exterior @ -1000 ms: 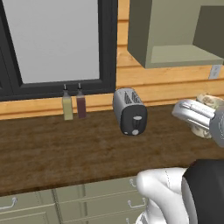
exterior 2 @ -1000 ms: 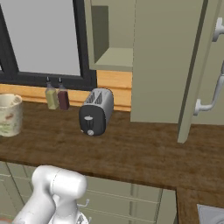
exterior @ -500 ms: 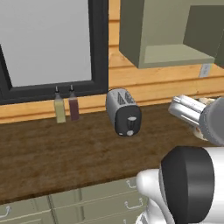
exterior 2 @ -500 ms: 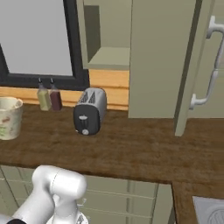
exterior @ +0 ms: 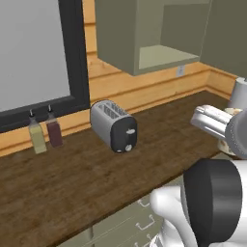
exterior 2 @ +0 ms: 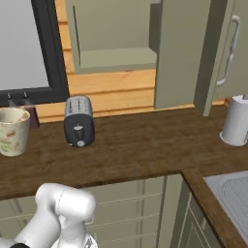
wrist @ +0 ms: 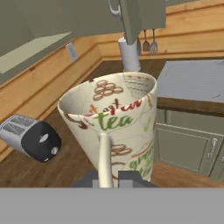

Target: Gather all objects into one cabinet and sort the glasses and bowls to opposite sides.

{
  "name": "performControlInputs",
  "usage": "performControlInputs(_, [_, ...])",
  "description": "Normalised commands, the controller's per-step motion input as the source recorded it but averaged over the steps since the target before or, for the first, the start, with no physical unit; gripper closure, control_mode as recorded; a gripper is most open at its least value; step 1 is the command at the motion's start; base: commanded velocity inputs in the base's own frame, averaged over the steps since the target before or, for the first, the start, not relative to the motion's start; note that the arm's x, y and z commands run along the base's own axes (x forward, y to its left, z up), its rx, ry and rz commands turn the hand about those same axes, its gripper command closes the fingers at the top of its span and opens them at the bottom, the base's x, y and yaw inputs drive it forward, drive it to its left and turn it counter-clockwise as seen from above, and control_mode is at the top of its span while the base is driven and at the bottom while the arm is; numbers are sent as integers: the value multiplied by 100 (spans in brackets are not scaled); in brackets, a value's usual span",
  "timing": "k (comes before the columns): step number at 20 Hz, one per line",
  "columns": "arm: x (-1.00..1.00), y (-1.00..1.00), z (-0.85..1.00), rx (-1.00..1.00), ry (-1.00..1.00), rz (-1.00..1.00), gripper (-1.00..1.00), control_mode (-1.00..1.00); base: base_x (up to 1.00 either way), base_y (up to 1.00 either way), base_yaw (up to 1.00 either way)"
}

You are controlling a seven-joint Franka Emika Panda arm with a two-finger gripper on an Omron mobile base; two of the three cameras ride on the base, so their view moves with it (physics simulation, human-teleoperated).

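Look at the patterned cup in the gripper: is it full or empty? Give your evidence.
Empty. The hand view looks straight into the cup, and its printed inner wall shows down past the rim with nothing inside; the very bottom stays hidden.

Cream patterned glass [wrist: 113, 124] upright, cabinet [exterior 2: 118, 36] open

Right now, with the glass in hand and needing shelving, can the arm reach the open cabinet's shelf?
Probably yes: the cabinet has its door swung aside, and the toaster sits lower on the counter, off the path to the shelf. The fingers are shut on the glass, so it travels along.
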Motion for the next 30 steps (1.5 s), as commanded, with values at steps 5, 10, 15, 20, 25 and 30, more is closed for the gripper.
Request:
performControlInputs(5, [0,0,0,0,0,0,100,100,-31,51,-58])
performControlInputs(10, [0,0,0,0,0,0,100,100,-49,19,-58])
performControlInputs(15, [0,0,0,0,0,0,100,100,-55,0,-58])
performControlInputs(20, [0,0,0,0,0,0,100,100,-53,-9,-46])
performControlInputs(25, [0,0,0,0,0,0,100,100,-63,-41,0])
performControlInputs(30, [0,0,0,0,0,0,100,100,-52,-46,5])
